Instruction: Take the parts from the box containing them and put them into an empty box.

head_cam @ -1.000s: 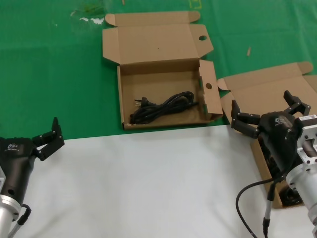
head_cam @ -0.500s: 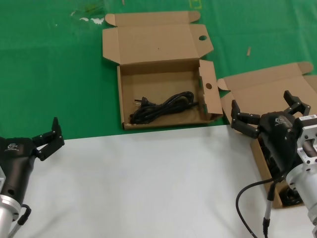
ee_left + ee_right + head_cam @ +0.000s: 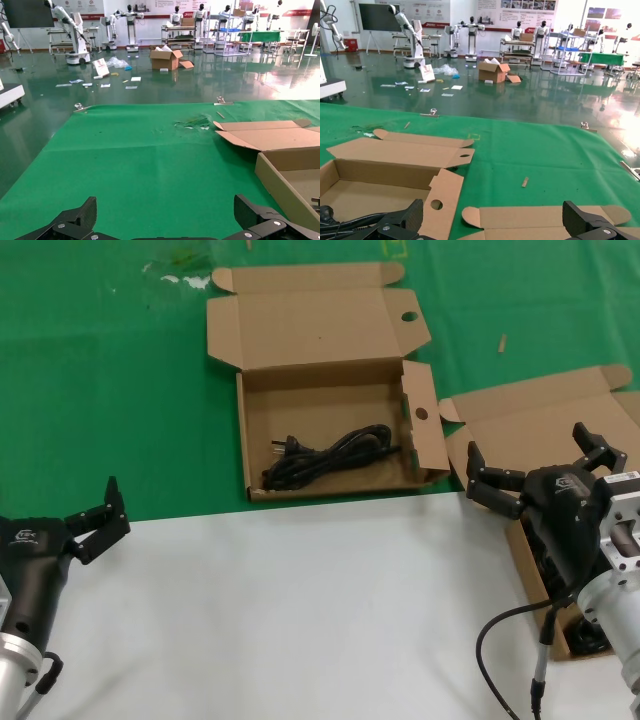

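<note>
Green mat covered far half of table; white sheet covered near half; torn pale scraps lay near far left edge; small tan sliver lay toward far right; beyond table, glossy floor held open cardboard carton, scattered papers.

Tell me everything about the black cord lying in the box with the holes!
The thin black power cord is gathered into a long, loose bundle with a plug end at its left tip. It lies flat and slanted on the floor of the open, shallow brown cardboard box with round holes, toward the front wall. Nothing grips it: the left tool and the right tool are both open and away from it.
</note>
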Controlling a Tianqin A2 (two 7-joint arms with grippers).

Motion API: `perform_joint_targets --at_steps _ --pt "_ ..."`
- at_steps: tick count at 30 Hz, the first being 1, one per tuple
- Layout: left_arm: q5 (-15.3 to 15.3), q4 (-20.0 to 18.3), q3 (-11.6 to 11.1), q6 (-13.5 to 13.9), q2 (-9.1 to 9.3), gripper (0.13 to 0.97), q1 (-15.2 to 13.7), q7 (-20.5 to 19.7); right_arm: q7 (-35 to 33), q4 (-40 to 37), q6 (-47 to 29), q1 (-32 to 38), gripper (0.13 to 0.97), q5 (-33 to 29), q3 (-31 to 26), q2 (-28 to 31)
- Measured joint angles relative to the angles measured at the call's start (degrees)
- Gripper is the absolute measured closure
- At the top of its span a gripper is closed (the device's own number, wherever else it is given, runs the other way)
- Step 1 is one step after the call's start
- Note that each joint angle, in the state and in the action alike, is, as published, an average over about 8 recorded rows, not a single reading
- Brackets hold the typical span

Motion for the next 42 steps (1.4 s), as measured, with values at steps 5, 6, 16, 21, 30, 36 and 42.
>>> perform_joint_targets --at_steps 5,6,16,21,30,36,42 --pt "0.0 0.0 0.0 0.0 0.00 0.132 0.0 0.0 0.0 0.0 0.0 0.0 0.129 0.0 0.0 0.0" --pt "0.0 0.0 0.0 0.0 0.00 0.132 0.0 0.0 0.0 0.0 0.0 0.0 0.129 0.0 0.0 0.0" --pt "0.0 0.0 0.0 0.0 0.00 0.132 0.0 0.0 0.0 0.0 0.0 0.0 0.129 0.0 0.0 0.0" --pt "0.0 0.0 0.0 0.0 0.00 0.132 0.0 0.0 0.0 0.0 0.0 0.0 0.129 0.0 0.0 0.0" --pt "0.0 0.0 0.0 0.0 0.00 0.132 0.0 0.0 0.0 0.0 0.0 0.0 0.129 0.0 0.0 0.0" --pt "0.0 0.0 0.0 0.0 0.00 0.132 0.0 0.0 0.0 0.0 0.0 0.0 0.129 0.0 0.0 0.0" --pt "0.0 0.0 0.0 0.0 0.00 0.132 0.0 0.0 0.0 0.0 0.0 0.0 0.129 0.0 0.0 0.0"
